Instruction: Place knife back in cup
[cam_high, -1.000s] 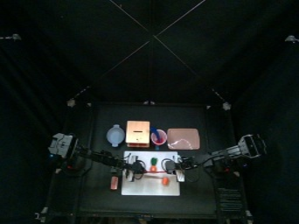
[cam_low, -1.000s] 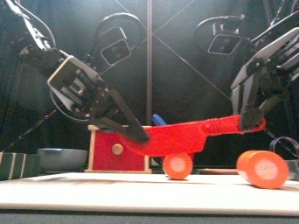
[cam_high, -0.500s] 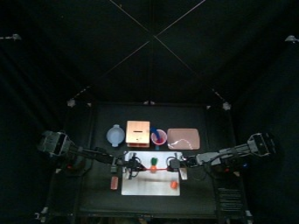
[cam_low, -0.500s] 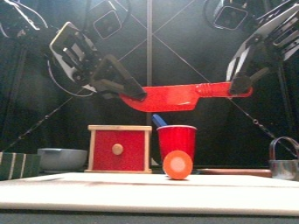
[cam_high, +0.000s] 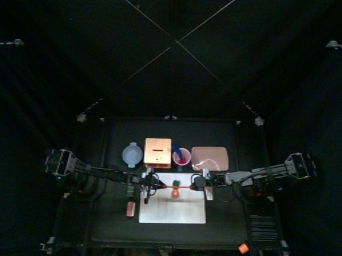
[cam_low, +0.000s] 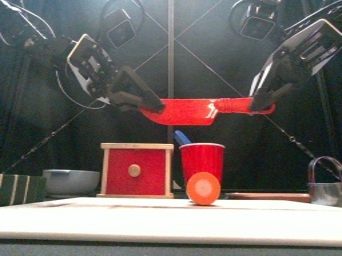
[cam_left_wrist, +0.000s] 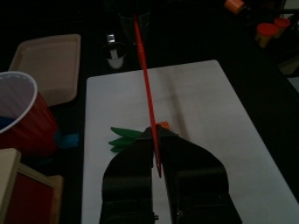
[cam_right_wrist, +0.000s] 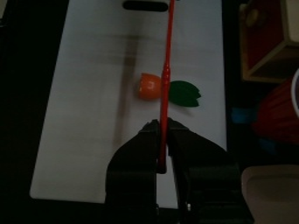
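Note:
A red knife hangs level in the air, held at both ends. My left gripper is shut on its left end and my right gripper is shut on its right end. The red cup stands beyond the knife, with a blue thing sticking out of it. In the top view the knife lies over the far edge of the white board, with the cup beyond it. The left wrist view shows the knife edge-on and the cup beside the board.
An orange carrot piece with a green top lies on the board. A red wooden box and a grey bowl stand left of the cup. A pink tray and a metal mug are on the right.
Both grippers have lifted the knife a little higher and levelled it. In the last half second it hardly moved. A large orange slice at right has left the front view.

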